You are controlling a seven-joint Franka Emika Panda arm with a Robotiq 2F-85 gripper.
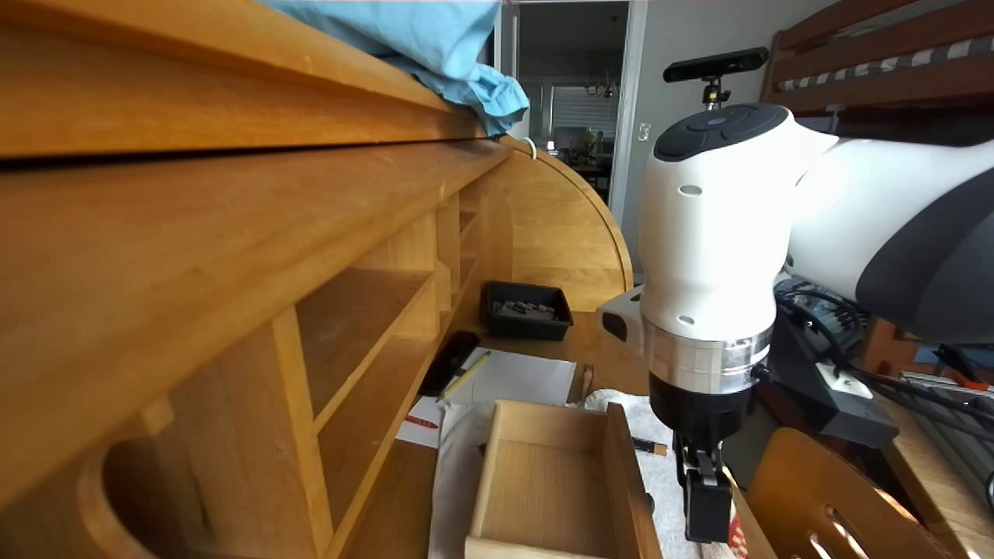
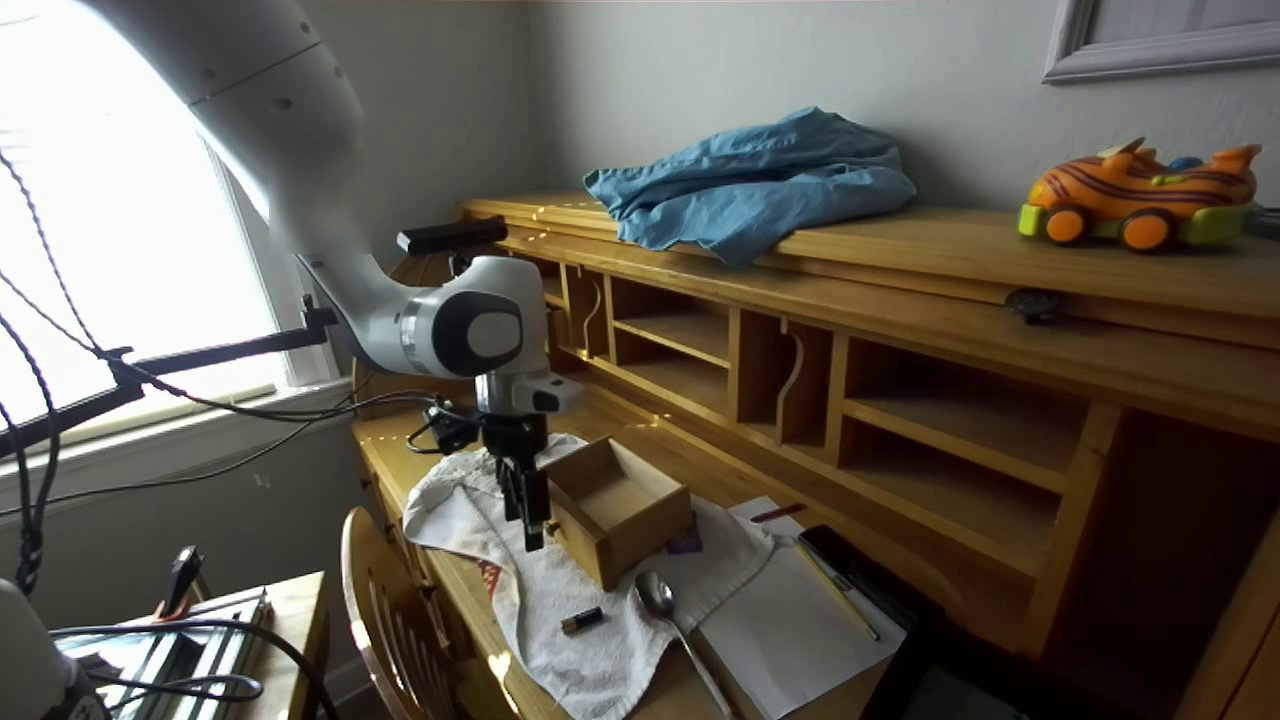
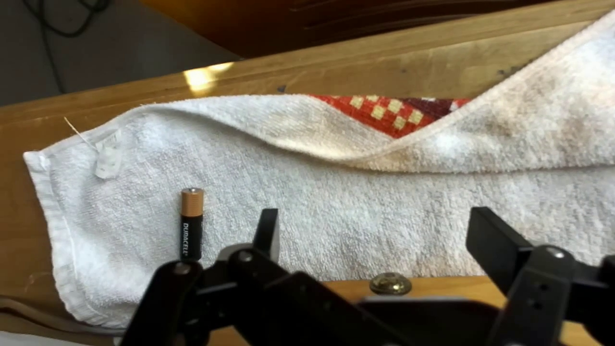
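My gripper (image 3: 379,235) stands open, its fingers wide apart and nothing held between them. In both exterior views the gripper (image 1: 707,508) points down beside the front panel of a small wooden drawer (image 2: 618,492), above a white towel (image 3: 336,206). The drawer's round brass knob (image 3: 390,284) shows between and behind the fingertips in the wrist view; I cannot tell whether anything touches it. Inside, the drawer (image 1: 543,497) shows only bare wood. A copper-and-black Duracell battery (image 3: 192,223) lies on the towel, left of the gripper in the wrist view.
A spoon (image 2: 655,595), white paper (image 2: 780,650) and a yellow pencil (image 2: 840,590) lie near the drawer. A black tray (image 1: 532,330) holds small items. Desk cubbies (image 2: 960,420) rise behind. A wooden chair (image 1: 831,497) stands at the desk's front edge.
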